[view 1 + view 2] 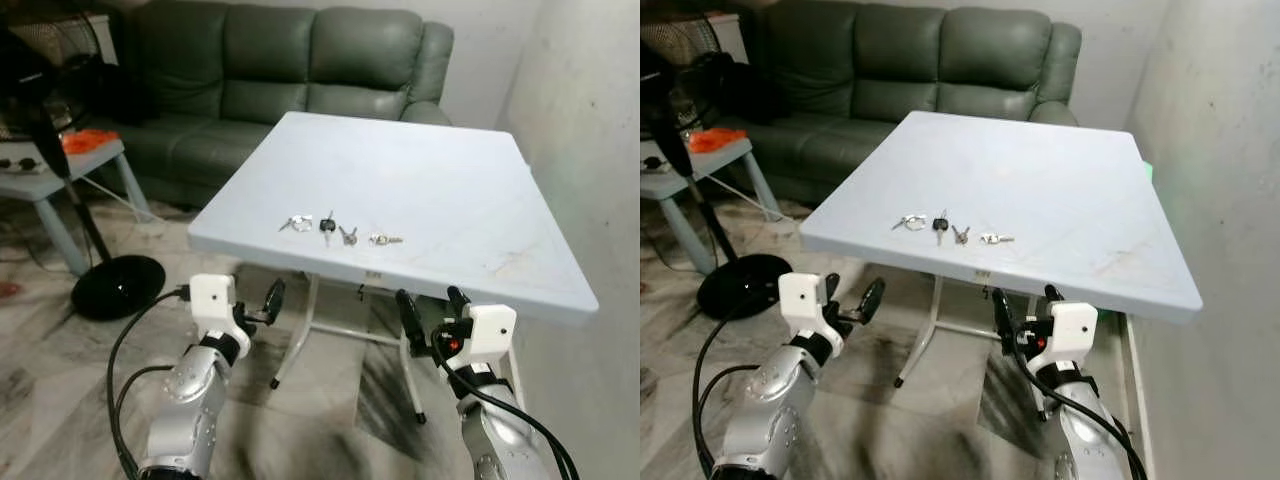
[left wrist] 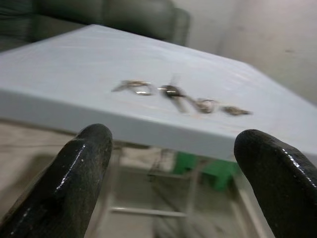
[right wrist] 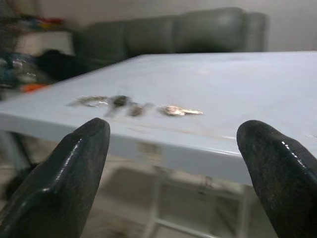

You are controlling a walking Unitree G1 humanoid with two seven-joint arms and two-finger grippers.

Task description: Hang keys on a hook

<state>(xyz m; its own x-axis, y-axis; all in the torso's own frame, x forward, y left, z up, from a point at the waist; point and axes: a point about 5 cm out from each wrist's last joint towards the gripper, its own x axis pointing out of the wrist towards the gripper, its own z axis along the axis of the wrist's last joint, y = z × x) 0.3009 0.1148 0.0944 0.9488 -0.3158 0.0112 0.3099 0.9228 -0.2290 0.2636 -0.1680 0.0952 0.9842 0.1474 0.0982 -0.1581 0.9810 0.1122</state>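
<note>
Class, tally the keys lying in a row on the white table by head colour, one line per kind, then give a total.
Silver keys: 3
Black-headed key: 1
Total on the table: 4

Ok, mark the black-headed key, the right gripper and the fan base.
black-headed key (image 1: 327, 226), left eye view, its dark head.
right gripper (image 1: 432, 307), left eye view, between fingertips.
fan base (image 1: 118, 286), left eye view, disc's middle.

Right gripper (image 3: 176, 163) hovers low with jaws spread wide, looking over the near edge of the pale counter (image 3: 257, 94), where a blurred row of keys (image 3: 133, 105) lies close to that edge, a dark green sofa (image 3: 178, 32) behind.
</note>
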